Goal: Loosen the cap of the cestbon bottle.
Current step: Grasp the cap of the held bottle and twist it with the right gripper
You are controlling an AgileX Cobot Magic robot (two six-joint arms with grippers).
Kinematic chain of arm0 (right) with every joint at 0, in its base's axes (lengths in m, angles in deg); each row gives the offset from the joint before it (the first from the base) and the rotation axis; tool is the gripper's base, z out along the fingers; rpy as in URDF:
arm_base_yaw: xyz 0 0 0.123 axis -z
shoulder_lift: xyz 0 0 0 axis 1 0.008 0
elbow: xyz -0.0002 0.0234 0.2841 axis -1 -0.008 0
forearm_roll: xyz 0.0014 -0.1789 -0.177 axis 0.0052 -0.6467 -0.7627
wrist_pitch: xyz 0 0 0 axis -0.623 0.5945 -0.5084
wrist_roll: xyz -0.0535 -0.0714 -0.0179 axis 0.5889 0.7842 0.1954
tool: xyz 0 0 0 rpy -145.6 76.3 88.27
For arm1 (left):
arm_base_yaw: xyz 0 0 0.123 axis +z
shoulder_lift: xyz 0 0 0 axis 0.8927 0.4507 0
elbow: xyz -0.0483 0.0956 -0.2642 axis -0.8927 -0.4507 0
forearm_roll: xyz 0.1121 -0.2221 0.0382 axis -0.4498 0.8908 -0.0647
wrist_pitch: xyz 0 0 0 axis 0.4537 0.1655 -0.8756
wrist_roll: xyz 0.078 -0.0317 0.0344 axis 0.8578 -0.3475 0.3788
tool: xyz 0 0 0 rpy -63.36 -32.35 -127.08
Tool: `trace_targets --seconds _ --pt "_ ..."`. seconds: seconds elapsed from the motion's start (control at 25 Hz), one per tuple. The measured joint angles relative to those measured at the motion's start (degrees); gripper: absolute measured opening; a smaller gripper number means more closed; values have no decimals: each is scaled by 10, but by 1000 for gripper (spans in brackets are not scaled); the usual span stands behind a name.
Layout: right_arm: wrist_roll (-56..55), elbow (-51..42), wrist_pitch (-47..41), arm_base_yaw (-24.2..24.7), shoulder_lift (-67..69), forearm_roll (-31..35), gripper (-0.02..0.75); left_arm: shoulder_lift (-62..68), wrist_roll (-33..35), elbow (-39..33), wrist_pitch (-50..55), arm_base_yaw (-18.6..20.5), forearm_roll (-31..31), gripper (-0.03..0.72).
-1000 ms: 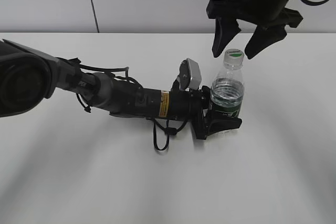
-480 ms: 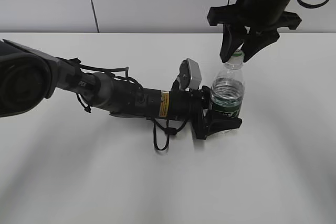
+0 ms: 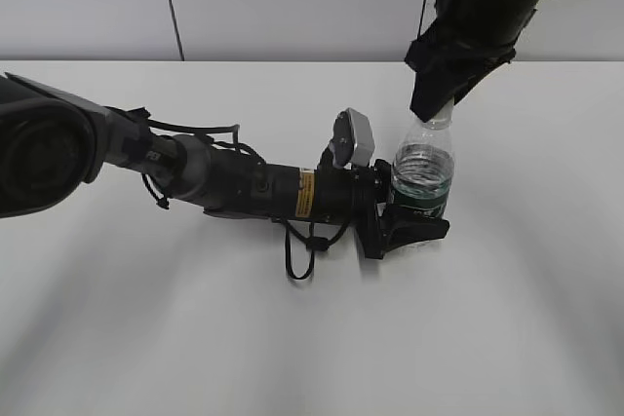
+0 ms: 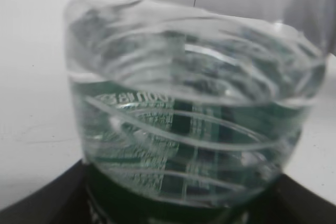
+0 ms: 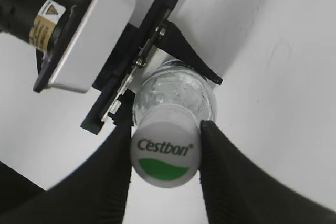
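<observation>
The cestbon bottle (image 3: 422,174) stands upright on the white table, clear with a dark green label band. It fills the left wrist view (image 4: 189,124). My left gripper (image 3: 408,221) is shut on its lower body from the left. My right gripper (image 3: 436,104) comes down from above and is shut on the cap, which it hides in the exterior view. In the right wrist view the white cap (image 5: 165,153) with its green mark sits pinched between the two black fingers of that gripper (image 5: 165,156), and the bottle's shoulder (image 5: 176,90) shows below.
The white table (image 3: 292,338) spreads around the bottle. My left arm (image 3: 244,187) lies low across the table from the left, with a loose cable loop (image 3: 297,260) beneath it. A pale wall stands behind.
My right gripper has come down from open above the bottle, turned, and closed onto the cap. The left gripper and the bottle have not moved.
</observation>
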Motion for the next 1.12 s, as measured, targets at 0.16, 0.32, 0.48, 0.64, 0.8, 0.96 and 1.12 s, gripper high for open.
trace_targets --seconds 0.16,0.32,0.48,0.64,0.8,0.96,1.12 --pt "147 1 -1 0 -2 -2 302 0 0 0 0 0 0 502" --pt "185 1 -1 0 -2 0 302 0 0 0 1 0 0 502" --pt "187 1 -1 0 -2 2 302 0 0 0 1 0 0 502" --pt "187 1 -1 0 -5 9 302 0 0 0 0 0 0 502" --pt "187 0 -3 0 -17 10 298 0 0 0 -1 0 0 502" --pt "187 0 -4 0 -31 10 297 0 0 0 -1 0 0 502" --pt "146 0 -4 0 -35 13 297 0 0 0 -1 0 -1 502"
